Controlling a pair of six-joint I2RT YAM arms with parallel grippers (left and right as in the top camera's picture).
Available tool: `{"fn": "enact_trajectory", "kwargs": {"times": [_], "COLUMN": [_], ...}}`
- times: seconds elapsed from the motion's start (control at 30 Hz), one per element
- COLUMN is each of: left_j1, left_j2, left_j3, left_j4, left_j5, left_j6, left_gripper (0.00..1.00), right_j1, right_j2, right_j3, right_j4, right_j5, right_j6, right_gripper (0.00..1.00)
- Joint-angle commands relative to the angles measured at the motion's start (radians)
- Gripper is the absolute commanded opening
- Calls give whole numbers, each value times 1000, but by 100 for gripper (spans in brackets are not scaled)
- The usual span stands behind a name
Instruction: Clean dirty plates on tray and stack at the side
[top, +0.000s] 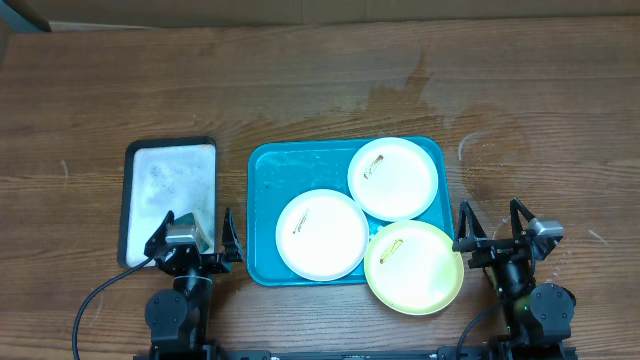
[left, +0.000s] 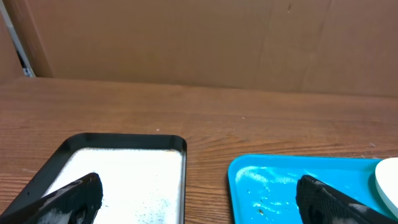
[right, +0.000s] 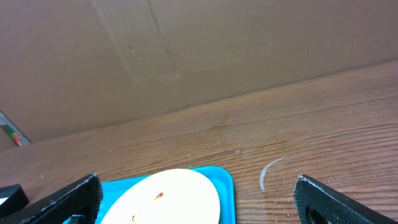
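The turquoise tray (top: 265, 200) lies at the table's middle. Two white dirty plates (top: 322, 234) (top: 394, 178) rest in it, each with a small brown smear. A yellow-green plate (top: 413, 267) overhangs the tray's near right corner. My left gripper (top: 195, 232) stands open near the front edge, over the near end of the smaller black-rimmed tray, with nothing between its fingers (left: 68, 199). To the right of the tray my right gripper (top: 492, 228) is open and empty. The right wrist view shows the far white plate (right: 168, 196) and the tray's corner (right: 225, 180).
A smaller black-rimmed tray (top: 128, 200) with a white surface lies left of the turquoise one; its rim (left: 124, 138) shows in the left wrist view. A cardboard wall (left: 199, 43) closes the back. A white scuff (right: 267, 171) marks the wood right of the tray.
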Motion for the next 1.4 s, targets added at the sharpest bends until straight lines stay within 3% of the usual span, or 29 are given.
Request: {"fn": "enact_trajectory", "kwargs": {"times": [0.0,0.23,0.47,0.63,0.87,1.07,1.13,1.2,1.27,1.37], "left_j1": [0,0,0,0,0,0,0,0,0,0], "left_j2": [-9,-9,-9,-9,-9,-9,-9,-9,-9,-9], "left_j3": [-3,-3,-3,-3,-3,-3,-3,-3,-3,-3], "left_j4": [-2,-2,-2,-2,-2,-2,0,0,0,-1], "left_j5": [-11,-11,-11,-11,-11,-11,-10,-10,-10,-19], "left_j6": [23,23,23,23,23,22,22,22,22,23], "left_gripper": [100,100,100,100,100,100,100,100,100,100], "right_j1": [3,3,2,3,3,3,13,55,112,230], "right_j2": [-9,-9,66,316,830,1190,1248,1294,1321,1345], "right_j3": [-10,24,316,630,1182,1522,1533,1522,1505,1461], "right_j4": [5,-35,-272,-499,-1025,-1304,-1321,-1332,-1329,-1289], "right_j5": [-2,-56,-54,-51,-58,-351,-463,-489,-469,-359], "right_j6": [3,0,-1,-37,-86,-80,-80,-79,-72,27], "right_gripper": [100,100,100,100,100,100,78,66,61,62]}}
